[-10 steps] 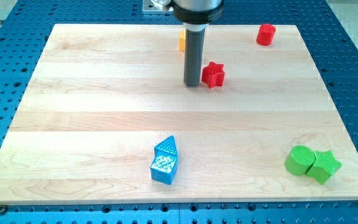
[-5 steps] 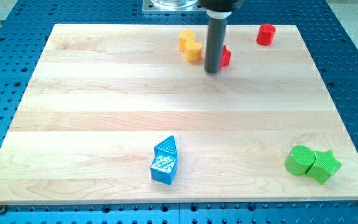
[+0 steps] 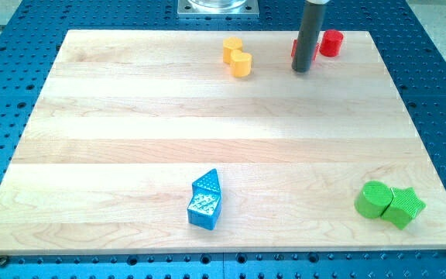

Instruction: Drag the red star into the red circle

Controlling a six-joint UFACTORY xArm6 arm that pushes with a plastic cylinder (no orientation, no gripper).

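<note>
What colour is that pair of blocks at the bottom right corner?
Green: a green round block and a green star, touching, shown in the camera view.

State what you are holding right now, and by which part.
Nothing is held. My tip only pushes; it stands against the red star, mostly hidden behind the rod, just left of the red circle.

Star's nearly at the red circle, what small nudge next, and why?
Probably one short push toward the view's right. My tip sits on the near-left side of the red star, which is mostly hidden behind the rod, and the red circle lies just right of it, apparently not yet touching.
</note>
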